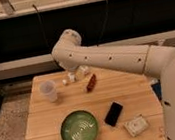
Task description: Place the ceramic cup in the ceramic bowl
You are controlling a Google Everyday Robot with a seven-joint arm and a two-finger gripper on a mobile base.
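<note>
Closest to me on the pale wooden tabletop (44,120) sits the wide, shallow green ceramic bowl with pale swirl rings inside (80,130). It holds nothing, so the placing itself is not done. Just right of it in my view lies a flat black rectangular slab that looks like a phone (113,114). Nearer the front corner is a small white square packet (136,125). Both lie apart from the bowl. Further back, a small brown oblong object (91,82) lies near the middle of the table. To its left the small pale, handleless ceramic cup with the flared rim (48,91) stands upright toward the back left of the table, well apart from the bowl. The thick white robot arm (109,58) reaches in from the right and bends down. It puts the gripper (72,77) well above the back of the table, between the cup and the brown object. Its fingers are spread wide and I see nothing in them. The cup stands well below the fingers, off to their left, not between them, and I see no contact. I judge we are only at the approach: I have yet to bring the jaws around the cup, close, lift, carry it forward over the bowl and let go. Behind the table are dark shelves and pale rails (24,65).
</note>
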